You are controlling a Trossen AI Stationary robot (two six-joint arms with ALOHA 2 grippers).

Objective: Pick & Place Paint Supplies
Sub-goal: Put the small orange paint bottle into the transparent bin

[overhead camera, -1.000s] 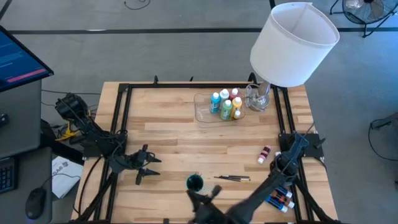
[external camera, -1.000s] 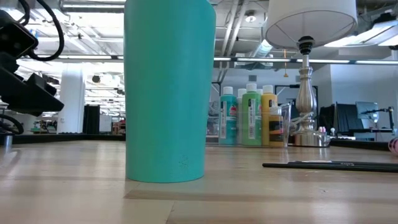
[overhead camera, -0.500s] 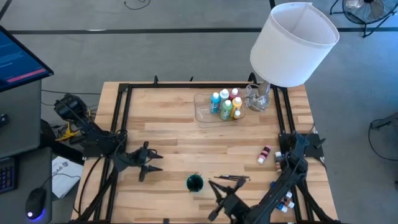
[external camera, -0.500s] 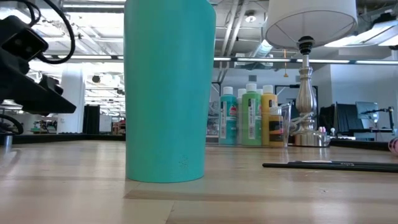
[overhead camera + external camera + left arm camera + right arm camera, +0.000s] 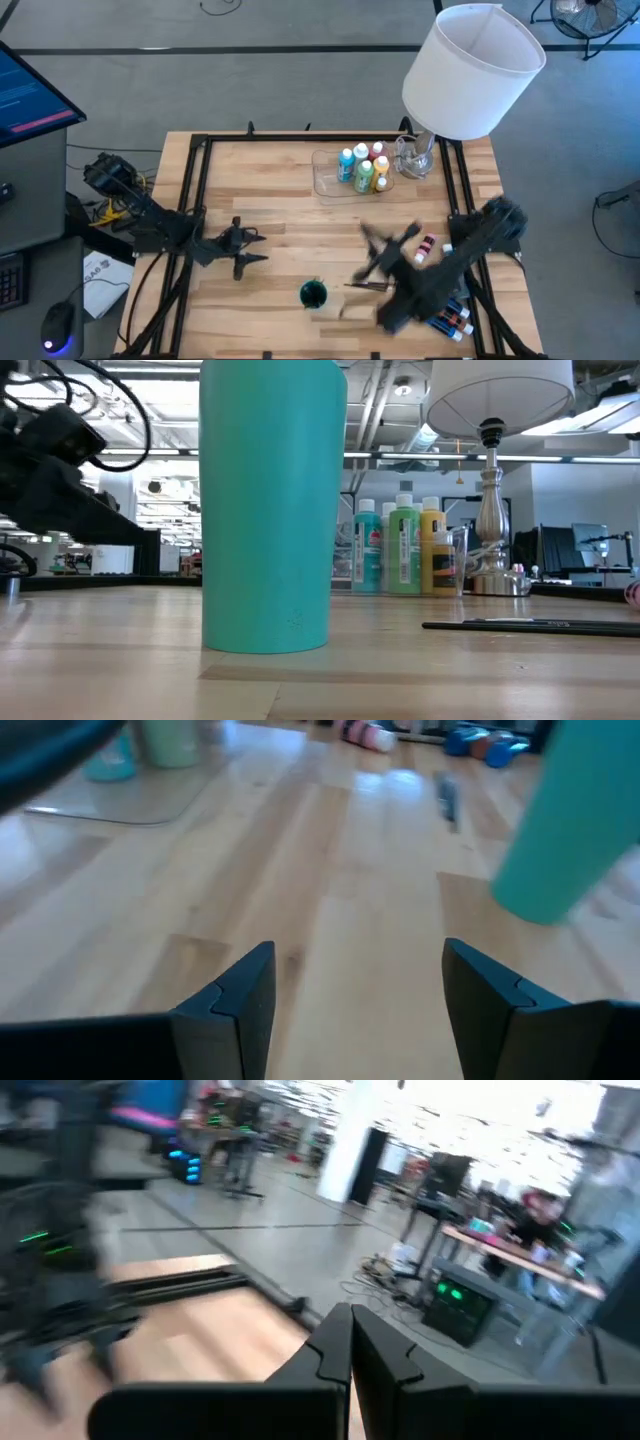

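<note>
Several white-capped paint bottles (image 5: 362, 170) stand upright in a clear tray (image 5: 327, 181) at the far right; the low view shows these bottles (image 5: 400, 550) too. A pink bottle (image 5: 427, 247) lies on its side on the wood. Thin dark brushes (image 5: 365, 287) lie flat near a teal cup (image 5: 313, 294). Small blue bottles (image 5: 450, 318) lie by the right near corner. My left gripper (image 5: 258, 248) stands open and low at the left, with nothing between its fingers (image 5: 240, 1000). My right gripper (image 5: 378, 245) is blurred, up in the air above the brushes. Its fingers (image 5: 335, 1342) are shut on nothing.
A lamp with a big white shade (image 5: 472, 70) and a clear glass (image 5: 413, 155) stand at the far right corner. The teal cup (image 5: 265, 510) stands near the front edge. A black frame (image 5: 195, 175) runs along the table's sides. Bare wood lies between the left gripper and the tray.
My right gripper has swung up from the near edge toward the table's middle and right. It rose above the brushes and turned as it went, and its fingers stayed shut. My left gripper has swung a little toward the far edge and stayed open. No paint supply has moved.
</note>
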